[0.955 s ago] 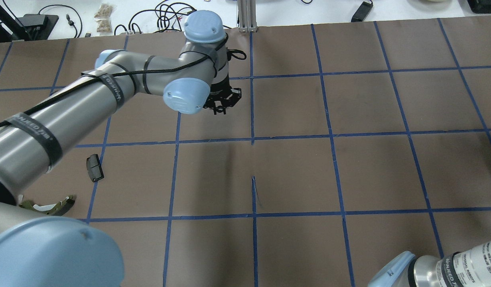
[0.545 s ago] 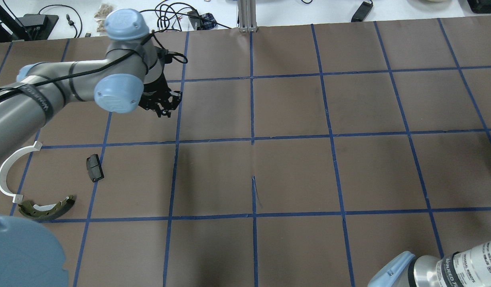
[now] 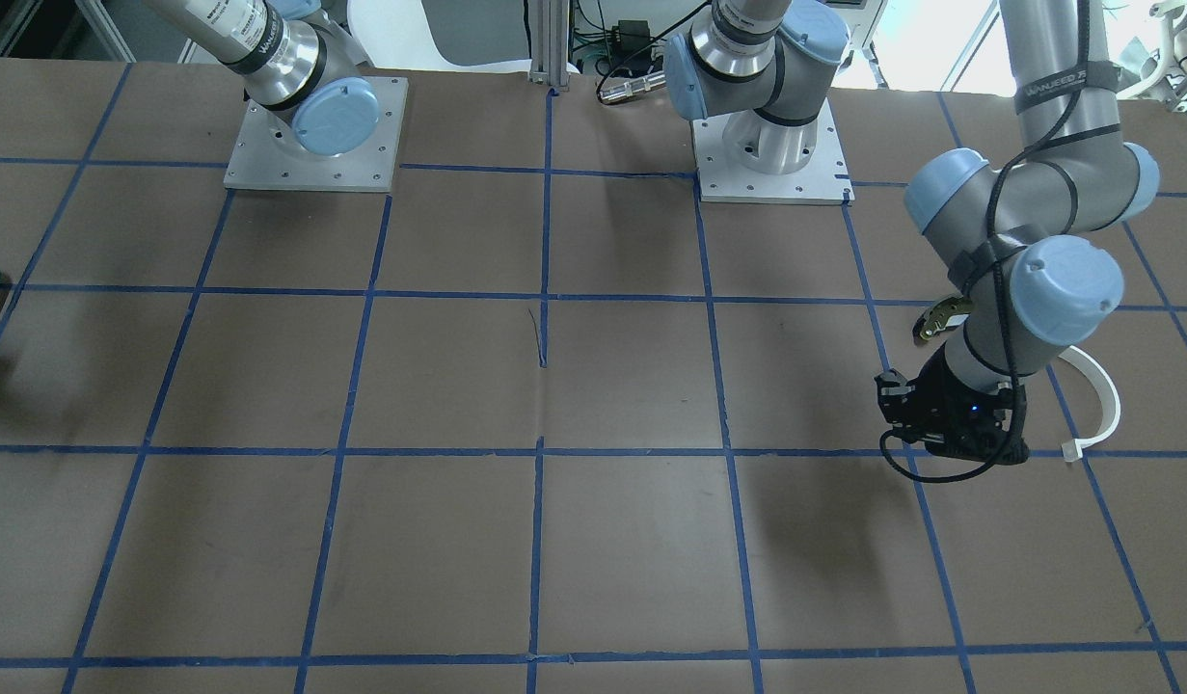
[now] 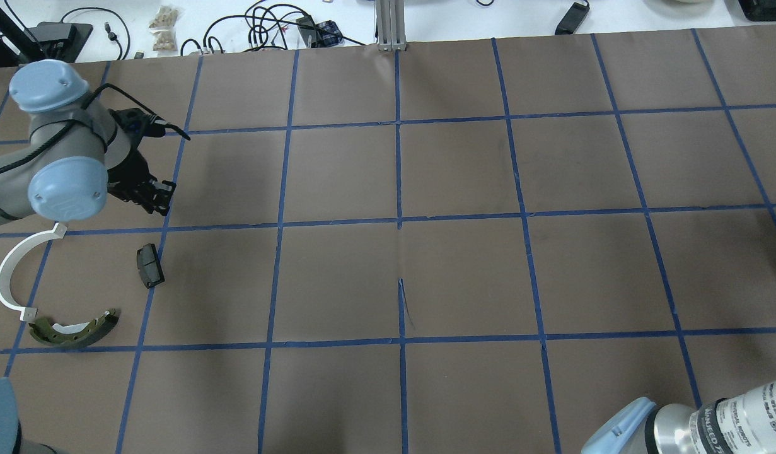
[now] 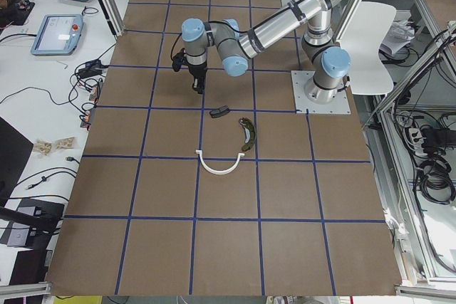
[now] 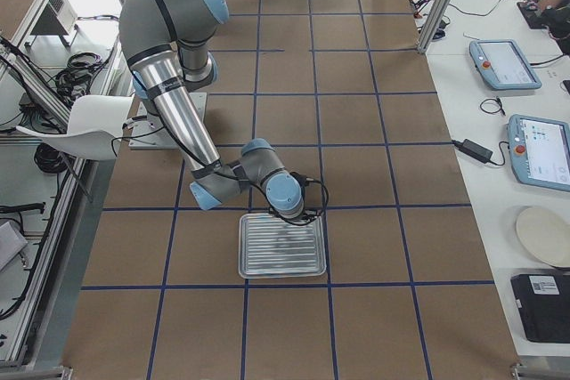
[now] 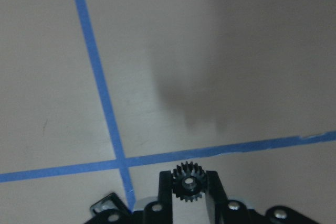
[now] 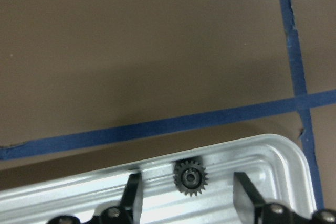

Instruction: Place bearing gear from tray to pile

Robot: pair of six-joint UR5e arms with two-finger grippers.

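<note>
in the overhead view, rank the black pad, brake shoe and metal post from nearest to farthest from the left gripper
1. black pad, just on the robot's side of the left gripper.
2. brake shoe, farther back toward the robot and leftward.
3. metal post, at the table's far edge, mid-table.

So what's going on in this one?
The left gripper holds a small black gear pinched in its jaws, above the table beside the pile: black pad, white half-ring, brake shoe. It is not set down yet. The right gripper hovers open over a corner of the tray, with a second gear lying in it between its jaws.
</note>
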